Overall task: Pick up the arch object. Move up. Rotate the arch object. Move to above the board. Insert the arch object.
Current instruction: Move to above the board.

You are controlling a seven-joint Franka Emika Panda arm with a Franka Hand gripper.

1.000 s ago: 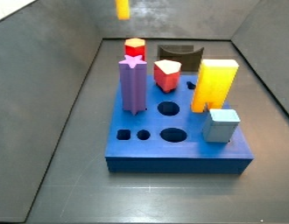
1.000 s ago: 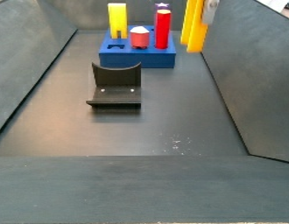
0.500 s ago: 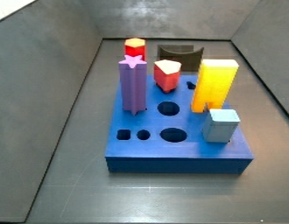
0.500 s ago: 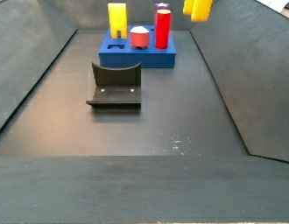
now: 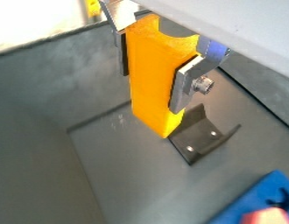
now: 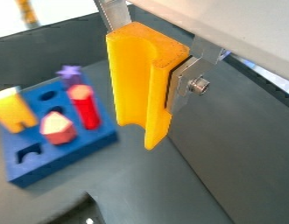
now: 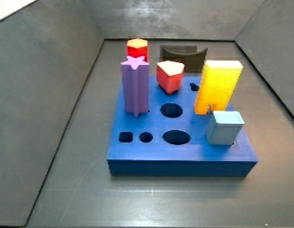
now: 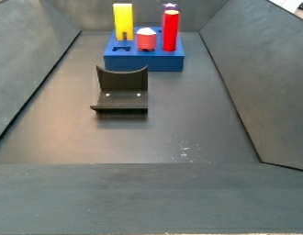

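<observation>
The arch object (image 5: 157, 80) is held in the claw (image 5: 157, 70), shown in both wrist views (image 6: 141, 83) and out of frame in both side views; its yellow-orange body hangs upright between the silver fingers (image 5: 186, 83), which are clamped on its two flat sides, with the curved notch running down its length and the lower end free in the air. In a wrist view the dark fixture (image 5: 204, 137) sits on the grey worktop (image 5: 65, 175) beneath and just past the block's lower end, and a corner of the blue board (image 5: 266, 199) shows at the edge. In a wrist view the board (image 6: 42, 162) lies well off to one side of the hanging block, not under it. The board (image 7: 174, 158) carries several pieces standing in its holes: a tall purple star post (image 7: 135, 86), a red post with a yellow top (image 7: 137, 49), a short red and cream block (image 7: 170, 77), a large yellow rectangular block (image 7: 217, 86) and a pale blue cube (image 7: 225, 127). Some openings in the top are unfilled, among them a round hole (image 7: 171, 110), an oval hole (image 7: 175, 138) and two small ones near the front edge. In a side view the fixture (image 8: 119, 90) stands apart from the board (image 8: 151, 61), nearer the camera.
</observation>
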